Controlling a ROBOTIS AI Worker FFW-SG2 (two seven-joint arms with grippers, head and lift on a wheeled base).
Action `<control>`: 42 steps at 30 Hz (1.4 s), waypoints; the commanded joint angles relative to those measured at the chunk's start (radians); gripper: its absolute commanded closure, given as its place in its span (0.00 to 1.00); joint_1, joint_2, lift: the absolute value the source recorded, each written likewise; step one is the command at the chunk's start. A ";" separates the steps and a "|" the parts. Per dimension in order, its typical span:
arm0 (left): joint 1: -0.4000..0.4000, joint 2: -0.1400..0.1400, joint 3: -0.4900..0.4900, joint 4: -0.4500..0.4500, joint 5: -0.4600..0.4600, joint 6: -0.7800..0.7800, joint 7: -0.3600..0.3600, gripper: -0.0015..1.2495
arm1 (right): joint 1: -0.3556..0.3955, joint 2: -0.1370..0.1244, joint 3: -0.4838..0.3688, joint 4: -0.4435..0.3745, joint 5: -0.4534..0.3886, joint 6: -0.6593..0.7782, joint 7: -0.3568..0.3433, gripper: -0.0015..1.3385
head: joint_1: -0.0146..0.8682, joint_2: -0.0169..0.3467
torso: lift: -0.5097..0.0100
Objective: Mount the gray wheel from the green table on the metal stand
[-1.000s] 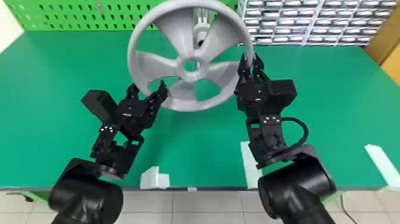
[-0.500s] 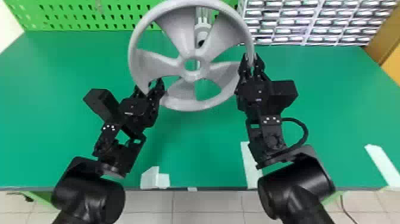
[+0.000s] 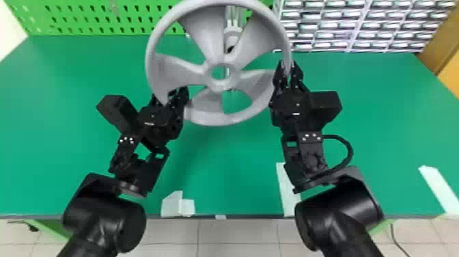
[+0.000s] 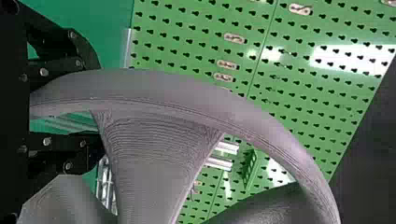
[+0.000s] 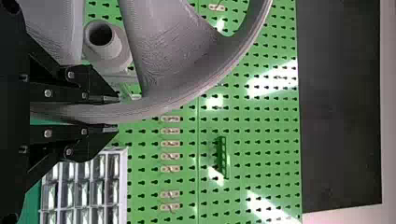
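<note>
Gray, five-bladed, plastic-looking wheel (image 3: 198, 30): while the right side of its rim is gripped, it hangs clear of the flat green bench (image 3: 222, 164), its face toward the head and its open hub in front of the stand.
Silver metal stand (image 3: 234, 15) with round gray collar (image 5: 109, 53): rises behind the wheel, toward the bench's far edge; collar and hub are apart.
Right black two-fingered hand (image 3: 289, 65): clamped on the rim.
Left black two-fingered hand (image 3: 171, 94): fingers apart, the near-left part of the rim between them.
Step in hand: probably securing a two-sided hold before mounting; the wheel is not yet on the stand.
Next move: the left hand should close on the rim; then both need to carry the wheel level toward the far edge, lining hub up with collar before pushing it on.
</note>
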 commanded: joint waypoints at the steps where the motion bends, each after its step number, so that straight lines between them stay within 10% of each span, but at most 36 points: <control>1: -0.025 -0.001 -0.007 0.016 -0.007 -0.018 0.000 0.71 | -0.005 0.004 -0.006 0.003 0.000 0.000 0.000 0.81 | 1.00 0.19 | 0.79; 42: -0.180 -0.030 -0.051 0.203 -0.046 -0.104 -0.013 0.71 | -0.023 0.016 -0.058 0.046 -0.015 0.009 0.001 0.81 | 1.00 0.19 | 0.79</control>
